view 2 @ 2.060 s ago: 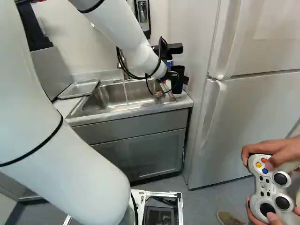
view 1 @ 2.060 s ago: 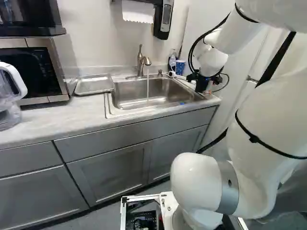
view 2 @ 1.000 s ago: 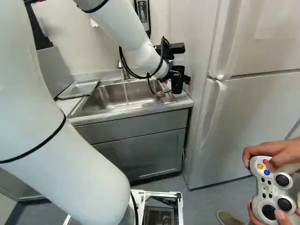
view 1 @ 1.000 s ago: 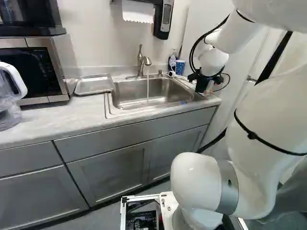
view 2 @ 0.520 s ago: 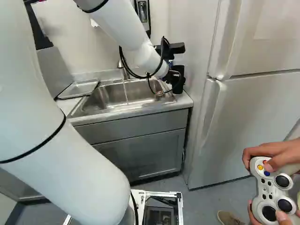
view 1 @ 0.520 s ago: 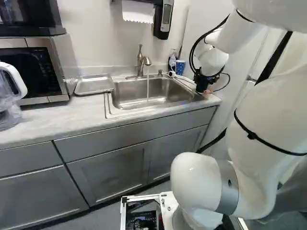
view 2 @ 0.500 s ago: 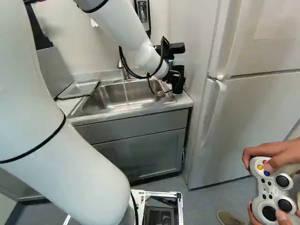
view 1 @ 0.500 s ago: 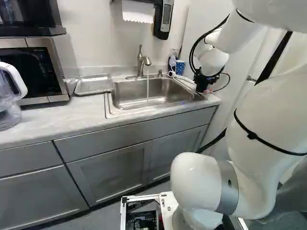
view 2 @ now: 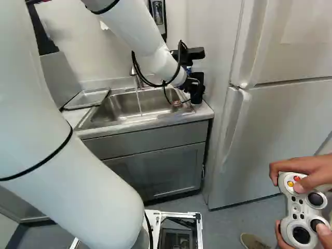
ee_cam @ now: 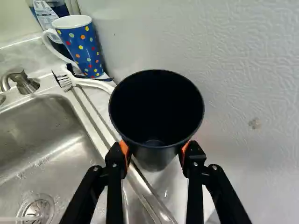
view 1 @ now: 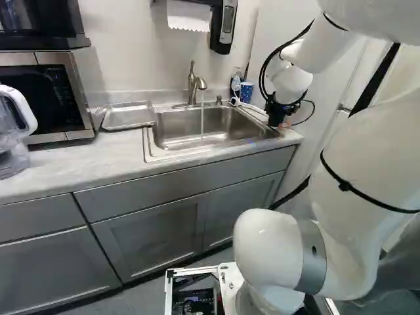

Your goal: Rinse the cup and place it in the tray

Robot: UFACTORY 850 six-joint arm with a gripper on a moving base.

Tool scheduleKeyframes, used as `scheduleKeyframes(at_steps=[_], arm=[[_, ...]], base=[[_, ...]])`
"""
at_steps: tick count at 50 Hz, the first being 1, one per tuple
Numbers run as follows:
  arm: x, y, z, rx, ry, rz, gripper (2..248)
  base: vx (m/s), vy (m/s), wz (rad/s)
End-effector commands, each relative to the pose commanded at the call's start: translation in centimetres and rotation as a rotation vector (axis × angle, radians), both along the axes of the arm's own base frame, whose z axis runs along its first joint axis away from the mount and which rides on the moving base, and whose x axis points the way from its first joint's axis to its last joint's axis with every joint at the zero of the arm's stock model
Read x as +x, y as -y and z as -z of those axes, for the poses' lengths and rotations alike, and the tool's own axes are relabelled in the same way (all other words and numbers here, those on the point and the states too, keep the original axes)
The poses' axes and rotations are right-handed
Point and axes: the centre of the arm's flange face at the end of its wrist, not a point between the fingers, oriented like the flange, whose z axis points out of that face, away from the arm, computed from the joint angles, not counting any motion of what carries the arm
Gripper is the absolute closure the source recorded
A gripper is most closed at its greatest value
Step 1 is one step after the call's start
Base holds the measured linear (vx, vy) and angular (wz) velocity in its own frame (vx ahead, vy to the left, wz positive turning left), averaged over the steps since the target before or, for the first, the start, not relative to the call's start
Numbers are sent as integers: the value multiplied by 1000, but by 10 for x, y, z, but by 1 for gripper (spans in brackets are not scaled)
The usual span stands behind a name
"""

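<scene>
At the sink's right end, beside the fridge, my gripper [view 1: 278, 118] points down in the left base view. The wrist view has the gripper [ee_cam: 155, 153] shut on a black cup [ee_cam: 158, 157], its orange pads against both sides. This cup stands upright with its dark mouth facing the camera; its base is over the counter strip right of the basin. A metal tray [view 1: 128, 117] lies on the counter left of the sink. Water runs from the faucet [view 1: 192, 84] into the sink [view 1: 172, 128].
Behind the cup are a blue dotted mug [ee_cam: 83, 46] and a white dish brush [ee_cam: 91, 83]. A fridge [view 2: 270, 119] rises right of the sink. The microwave [view 1: 49, 98] and a clear pitcher [view 1: 13, 141] are left of the tray. Hands hold a controller [view 2: 301, 210] at the right.
Over the last second the gripper's fingers have come together from wide open onto the black cup. The arm has barely moved, and the base stays where it was.
</scene>
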Motion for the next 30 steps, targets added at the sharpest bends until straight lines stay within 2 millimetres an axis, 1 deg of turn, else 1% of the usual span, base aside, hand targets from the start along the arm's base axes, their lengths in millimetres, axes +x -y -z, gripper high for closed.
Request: scheduleKeyframes(at_steps=[16, 30], arm=[[-4, -3, -17, -13, 34, -3, 129], [-9, -12, -32, -24, 66, -18, 129]], base=[[0, 0, 0], [0, 0, 0]])
